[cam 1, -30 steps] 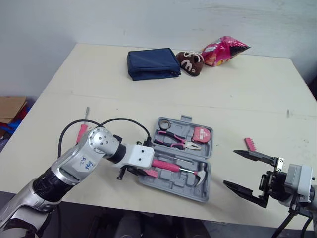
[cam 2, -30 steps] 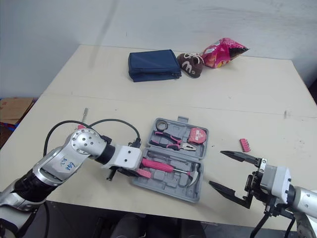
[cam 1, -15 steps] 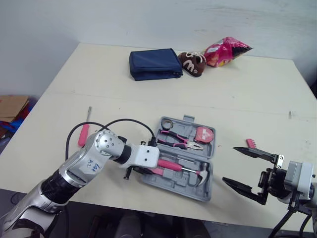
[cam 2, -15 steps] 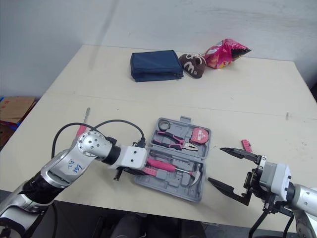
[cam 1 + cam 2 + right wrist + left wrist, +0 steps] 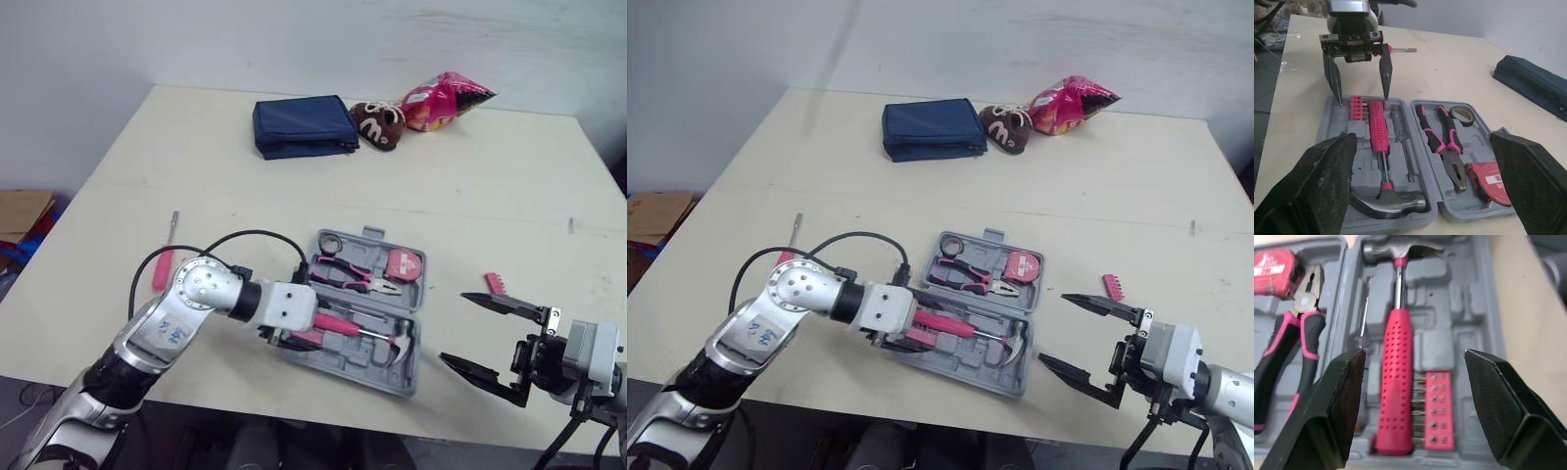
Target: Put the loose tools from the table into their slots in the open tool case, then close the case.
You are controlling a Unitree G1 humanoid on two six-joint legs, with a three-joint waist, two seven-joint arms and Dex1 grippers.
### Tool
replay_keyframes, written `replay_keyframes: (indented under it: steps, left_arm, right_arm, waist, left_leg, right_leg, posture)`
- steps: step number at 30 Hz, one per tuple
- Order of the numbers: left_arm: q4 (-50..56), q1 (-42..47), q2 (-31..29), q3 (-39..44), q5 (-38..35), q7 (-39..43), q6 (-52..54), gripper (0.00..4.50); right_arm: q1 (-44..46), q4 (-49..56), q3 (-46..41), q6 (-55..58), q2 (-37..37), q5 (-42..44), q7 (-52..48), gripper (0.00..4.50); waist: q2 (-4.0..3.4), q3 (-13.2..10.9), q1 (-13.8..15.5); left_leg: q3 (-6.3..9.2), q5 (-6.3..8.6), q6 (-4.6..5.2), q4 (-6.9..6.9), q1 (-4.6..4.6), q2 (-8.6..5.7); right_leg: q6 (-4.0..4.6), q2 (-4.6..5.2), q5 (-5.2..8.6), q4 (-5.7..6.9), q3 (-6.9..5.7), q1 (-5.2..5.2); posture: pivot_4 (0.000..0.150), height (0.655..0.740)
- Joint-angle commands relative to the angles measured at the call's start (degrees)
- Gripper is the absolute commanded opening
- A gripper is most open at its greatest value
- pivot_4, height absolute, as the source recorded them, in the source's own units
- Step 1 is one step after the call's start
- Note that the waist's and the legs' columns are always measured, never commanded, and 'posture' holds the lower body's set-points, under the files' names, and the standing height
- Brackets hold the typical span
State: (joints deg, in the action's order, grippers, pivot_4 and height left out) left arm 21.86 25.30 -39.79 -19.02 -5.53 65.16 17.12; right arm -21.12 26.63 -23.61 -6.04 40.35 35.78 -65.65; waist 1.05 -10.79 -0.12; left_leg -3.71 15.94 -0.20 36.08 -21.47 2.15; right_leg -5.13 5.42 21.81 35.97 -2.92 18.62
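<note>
Hovering left pincer (image 5: 1413, 360) spread over tool case (image 5: 390, 378), screwdriver (image 5: 164, 263), bit strip (image 5: 496, 285) outside

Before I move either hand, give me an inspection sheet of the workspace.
Surface: cream table.
Job's things: open grey tool case holds hammer, pliers, tape measure, tape roll, bit strip; pink screwdriver left of it and pink bit holder right of it lie loose.
Clutter: navy pouch, brown bag, pink snack bag, far side.
Hands: left hand open above the hammer; right hand open, empty, right of case.
Cables: black cable loops beside the case.
Surroundings: white wall; cardboard box on floor, left.
</note>
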Motion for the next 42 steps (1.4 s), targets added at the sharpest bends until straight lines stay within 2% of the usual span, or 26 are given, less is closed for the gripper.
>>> replay_keyframes:
  steps: [1,3,8,9,23,26,34,37,42]
  left_arm:
    - [-0.3,-1.9,0.2,4.9,-4.7,0.3,-3.8,3.04]
    - [-2.4,-3.4,1.5,6.9,-6.9,0.1,-6.8,2.47]
    - [-5.9,-6.6,1.4,7.2,-4.7,-2.1,-8.1,0.21]
    - [-6.1,-7.0,1.1,6.9,-4.4,-1.8,-9.0,0.09]
    - [-6.9,-7.6,-2.4,1.6,1.6,-1.3,-3.0,0.09]
    - [-7.9,-7.3,-3.8,-1.6,5.3,-1.4,-1.1,0.09]
    - [-9.7,-4.9,-4.2,-8.9,10.0,-1.6,7.3,0.09]
    - [-11.2,-4.7,-1.9,-7.1,8.3,-4.1,4.1,0.09]
    - [-12.3,-7.4,3.4,5.3,-4.4,-3.1,-7.4,0.09]
  right_arm:
    - [0.3,1.2,-1.7,0.1,0.5,1.4,-0.2,4.50]
    - [0.6,0.8,-1.5,0.0,0.4,1.4,-0.2,4.50]
    - [0.8,-1.0,-1.2,-1.1,-0.2,0.8,-1.1,4.50]
    - [0.8,-1.2,-1.2,-1.3,-0.3,0.8,-1.3,4.50]
    - [0.5,-1.7,-1.4,-1.9,-0.5,0.0,-0.9,4.50]
    - [0.7,-2.0,-1.3,-2.2,-0.6,-0.2,-0.7,4.50]
    - [1.1,-2.4,-1.0,-2.7,-0.9,-0.4,-0.5,4.50]
    - [0.9,-2.2,-1.3,-2.7,-1.0,-0.5,-0.2,4.50]
    - [-1.0,-2.6,-5.1,-2.7,-0.8,-0.7,1.4,4.50]
  waist:
    - [0.00,0.0,0.1]
    - [0.00,0.0,0.1]
    - [0.00,0.0,0.1]
    - [0.00,0.0,0.1]
    - [-0.03,0.0,0.0]
    - [-0.10,0.1,0.0]
    - [-0.81,0.7,0.0]
    - [-1.02,1.0,0.1]
    - [-1.22,1.0,0.4]
  left_leg:
    - [0.01,0.00,0.00,0.00,0.00,0.00]
    - [0.01,0.00,0.00,0.00,0.02,-0.01]
    - [0.01,0.02,0.01,-0.01,0.01,-0.02]
    - [0.01,0.03,0.01,-0.01,0.01,-0.02]
    - [0.00,0.04,-0.01,-0.04,0.07,0.00]
    - [-0.01,0.04,-0.02,-0.06,0.16,0.00]
    - [-0.07,0.06,0.00,-0.11,0.31,0.00]
    - [-0.06,0.07,0.00,-0.11,0.35,-0.01]
    - [-0.04,0.07,0.09,-0.08,0.27,-0.10]
  right_leg:
    - [0.00,0.00,0.00,0.00,-0.01,0.00]
    - [-0.01,0.02,-0.01,0.00,-0.01,-0.02]
    - [-0.03,0.02,-0.02,-0.03,-0.01,-0.02]
    - [-0.03,0.02,-0.02,-0.04,-0.01,-0.02]
    - [-0.03,0.01,-0.02,-0.01,0.01,-0.03]
    - [-0.02,0.01,-0.02,0.00,0.03,-0.09]
    - [-0.02,0.02,-0.01,-0.02,0.11,-0.21]
    - [-0.02,0.03,-0.01,-0.03,0.12,-0.26]
    - [-0.03,0.18,-0.02,0.00,0.12,-0.17]
  posture:
    - [0.150,0.7400]
    - [0.150,0.7400]
    - [0.150,0.7400]
    - [0.150,0.7400]
    - [0.150,0.7400]
    - [0.150,0.7400]
    - [0.150,0.7400]
    - [0.150,0.7400]
    - [0.150,0.7400]
